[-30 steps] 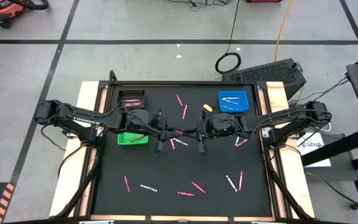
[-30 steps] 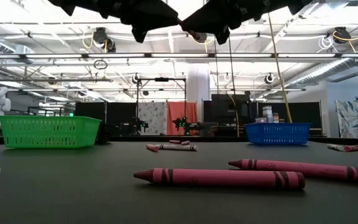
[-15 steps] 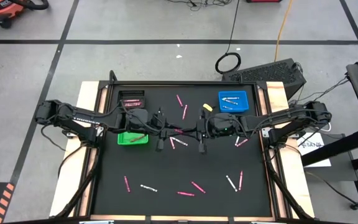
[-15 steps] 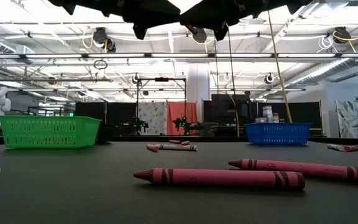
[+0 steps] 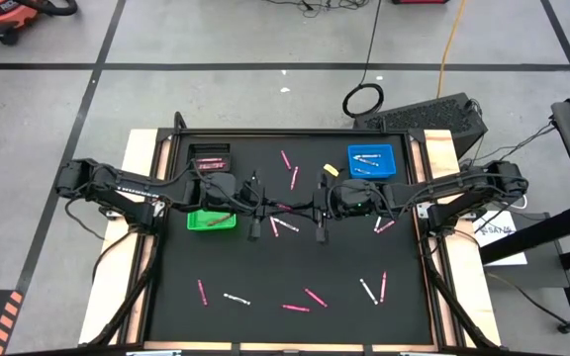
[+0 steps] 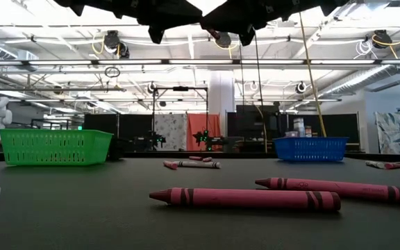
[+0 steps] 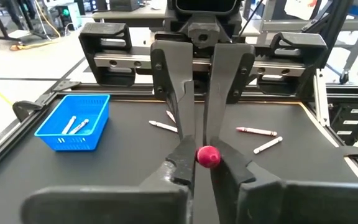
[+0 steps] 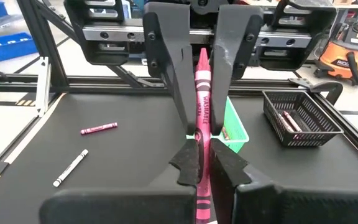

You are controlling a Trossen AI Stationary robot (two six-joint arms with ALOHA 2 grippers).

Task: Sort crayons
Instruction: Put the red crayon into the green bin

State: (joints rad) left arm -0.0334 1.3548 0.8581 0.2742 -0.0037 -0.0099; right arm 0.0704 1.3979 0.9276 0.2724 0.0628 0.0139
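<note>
At the centre of the high view we see one pink crayon (image 5: pixel 288 209) lying left-to-right above the counter (image 5: pixel 295 267), clamped at its ends by both the left gripper (image 5: pixel 268 207) and the right gripper (image 5: pixel 308 209), green basket (image 5: pixel 211 220) nearer the left arm.

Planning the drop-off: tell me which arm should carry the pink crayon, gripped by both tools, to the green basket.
Left. Both the left tool and right tool grip the pink crayon mid-table, but the green basket sits beside the left arm, farther from the right.
</note>
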